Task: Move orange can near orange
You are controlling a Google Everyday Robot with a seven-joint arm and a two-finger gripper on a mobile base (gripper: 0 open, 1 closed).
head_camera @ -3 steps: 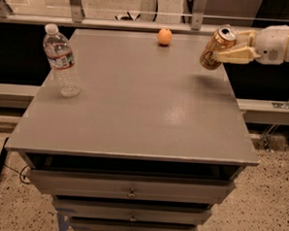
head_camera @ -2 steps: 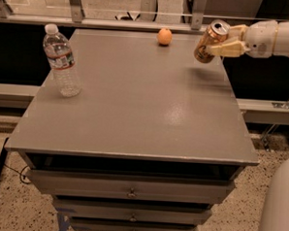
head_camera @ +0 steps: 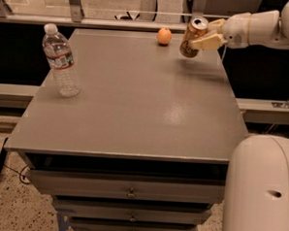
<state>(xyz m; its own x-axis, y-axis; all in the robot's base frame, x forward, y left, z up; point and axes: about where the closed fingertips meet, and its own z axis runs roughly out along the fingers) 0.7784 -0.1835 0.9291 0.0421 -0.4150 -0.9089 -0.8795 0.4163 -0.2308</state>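
Note:
The orange can (head_camera: pixel 191 37) is slim and orange-gold with a silver top. It is tilted and held above the far right part of the grey table (head_camera: pixel 131 97). My gripper (head_camera: pixel 203 37) reaches in from the right and is shut on the can's side. The orange (head_camera: pixel 163 36), a small round fruit, sits on the table near its far edge, a short way left of the can. The two are apart.
A clear plastic water bottle (head_camera: pixel 61 60) stands upright on the table's left side. The table has drawers (head_camera: pixel 131 189) below its front edge. My white arm (head_camera: pixel 258 28) spans the top right and another part of it (head_camera: pixel 262 191) fills the lower right corner.
My gripper has carried the can to the left and toward the far edge, closer to the orange. The bottle and the orange have not moved.

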